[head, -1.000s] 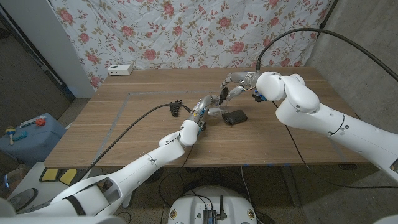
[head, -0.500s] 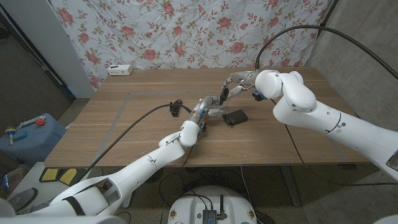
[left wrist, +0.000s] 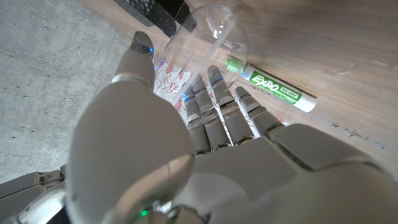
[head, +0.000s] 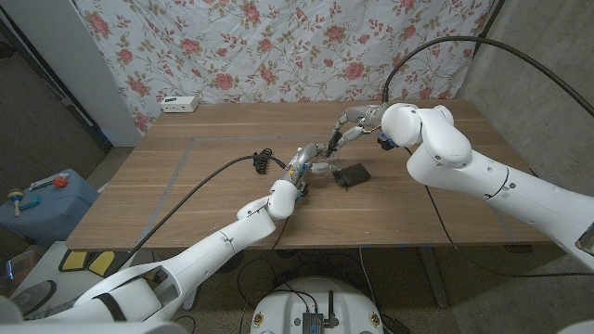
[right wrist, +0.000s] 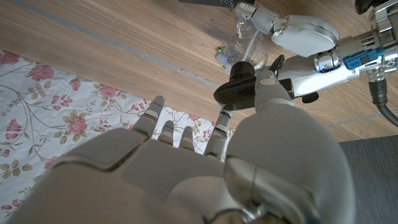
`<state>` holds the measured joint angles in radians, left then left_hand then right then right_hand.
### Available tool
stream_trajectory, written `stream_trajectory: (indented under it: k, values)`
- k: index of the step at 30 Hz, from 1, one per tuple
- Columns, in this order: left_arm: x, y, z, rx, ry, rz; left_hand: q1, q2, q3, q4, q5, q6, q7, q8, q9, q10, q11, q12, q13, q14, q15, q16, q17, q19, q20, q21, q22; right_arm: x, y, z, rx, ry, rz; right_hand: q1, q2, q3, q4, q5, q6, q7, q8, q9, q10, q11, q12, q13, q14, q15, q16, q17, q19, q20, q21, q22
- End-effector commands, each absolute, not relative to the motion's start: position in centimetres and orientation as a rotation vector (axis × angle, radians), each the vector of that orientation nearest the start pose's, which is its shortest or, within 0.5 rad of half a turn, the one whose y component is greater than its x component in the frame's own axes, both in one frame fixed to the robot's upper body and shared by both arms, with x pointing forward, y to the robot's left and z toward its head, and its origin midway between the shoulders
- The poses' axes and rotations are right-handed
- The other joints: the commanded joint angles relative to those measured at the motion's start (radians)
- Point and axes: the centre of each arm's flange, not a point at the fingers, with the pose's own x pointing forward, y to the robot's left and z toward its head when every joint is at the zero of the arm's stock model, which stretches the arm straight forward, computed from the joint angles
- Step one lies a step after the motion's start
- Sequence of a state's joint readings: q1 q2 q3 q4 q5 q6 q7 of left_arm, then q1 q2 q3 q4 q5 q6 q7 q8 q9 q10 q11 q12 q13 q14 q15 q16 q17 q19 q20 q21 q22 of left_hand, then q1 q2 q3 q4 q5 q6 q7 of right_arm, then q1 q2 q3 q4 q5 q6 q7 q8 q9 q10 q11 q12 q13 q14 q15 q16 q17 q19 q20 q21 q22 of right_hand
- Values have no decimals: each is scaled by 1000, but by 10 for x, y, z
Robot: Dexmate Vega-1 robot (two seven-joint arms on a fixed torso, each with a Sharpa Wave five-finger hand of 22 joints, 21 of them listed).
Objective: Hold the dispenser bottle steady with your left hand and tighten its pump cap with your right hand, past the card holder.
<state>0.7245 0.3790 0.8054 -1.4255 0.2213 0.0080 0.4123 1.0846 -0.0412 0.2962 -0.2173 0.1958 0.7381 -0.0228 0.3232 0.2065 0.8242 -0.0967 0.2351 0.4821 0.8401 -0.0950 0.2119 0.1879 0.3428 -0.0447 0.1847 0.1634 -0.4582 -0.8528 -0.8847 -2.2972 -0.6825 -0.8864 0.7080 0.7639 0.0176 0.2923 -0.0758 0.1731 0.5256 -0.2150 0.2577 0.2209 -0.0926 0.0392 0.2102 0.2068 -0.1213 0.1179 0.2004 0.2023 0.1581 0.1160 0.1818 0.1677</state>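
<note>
Right hand (right wrist: 261, 93) has shifted slightly, pinching pump cap (right wrist: 239, 87); left hand (left wrist: 205, 124) grips dispenser bottle (left wrist: 208, 37); tightening likely underway.

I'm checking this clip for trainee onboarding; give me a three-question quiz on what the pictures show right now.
1. True or false: the left hand has its fingers around the clear dispenser bottle.
2. What does the right hand touch? A) card holder B) black pump cap C) marker
3. Fill in: a green ____ lies on the table beside the bottle.

Key: 1 true; 2 B; 3 marker.
</note>
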Motion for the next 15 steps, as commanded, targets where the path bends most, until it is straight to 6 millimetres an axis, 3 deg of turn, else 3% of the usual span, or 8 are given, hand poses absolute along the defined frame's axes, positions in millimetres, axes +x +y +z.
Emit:
stream_trajectory:
  k: [1,15]
  values:
    - [628,67,-55,768,-722,-110,-89,130,72,70,-1,207,-50,3,2,34,-25,4,2,20,-75,3,6,5,-104,2,3,501,-130,89,-1555,-293,180,-25,1,-9,11,1,35,-2,13,6,18,2,9,2,11,-1,12,3,12,-4,11,1]
    - [628,67,-56,767,-718,-109,-92,131,72,70,-2,206,-50,1,2,36,-25,3,2,21,-74,3,7,5,-102,2,3,504,-126,89,-1564,-277,160,-130,-2,-48,46,1,108,2,32,8,73,10,20,0,43,0,21,3,38,-15,14,2]
